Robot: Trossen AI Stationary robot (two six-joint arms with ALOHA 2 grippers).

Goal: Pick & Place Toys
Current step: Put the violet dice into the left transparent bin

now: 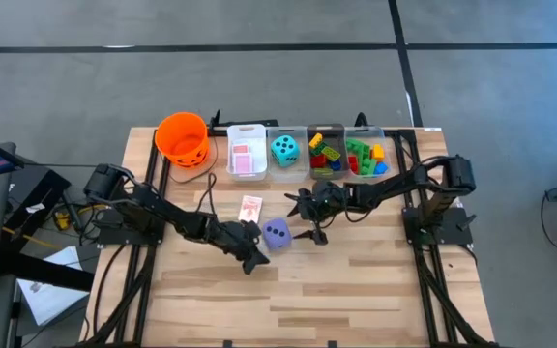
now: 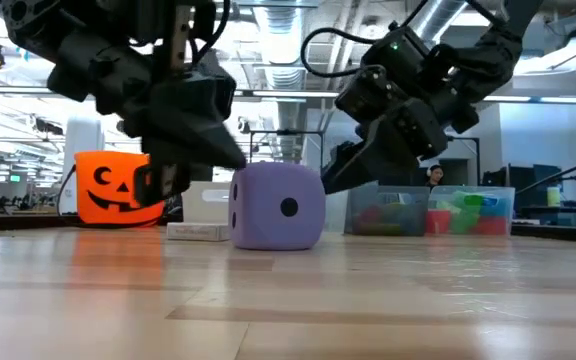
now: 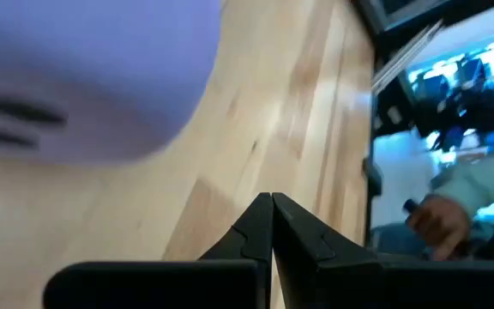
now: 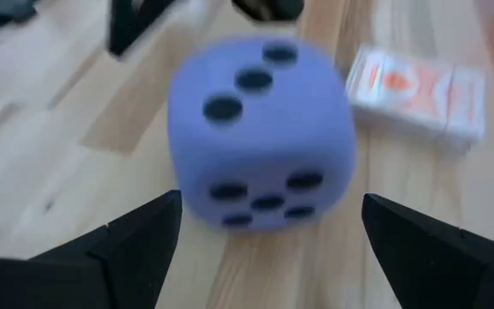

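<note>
Your right gripper [image 1: 309,218] sits spread wide beside the purple die [image 1: 277,234]; left gripper [image 1: 250,253] pinched together.

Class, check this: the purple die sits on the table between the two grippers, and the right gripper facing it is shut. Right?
Not quite. The purple die does sit on the table between the grippers, but the right gripper is open, its fingers spread wide, as the right wrist view shows. The left gripper is the shut one.

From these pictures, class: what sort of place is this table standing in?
Probably an open-plan lab or office: exposed ceiling ducts, a person at a far desk, grey floor around the table.
</note>
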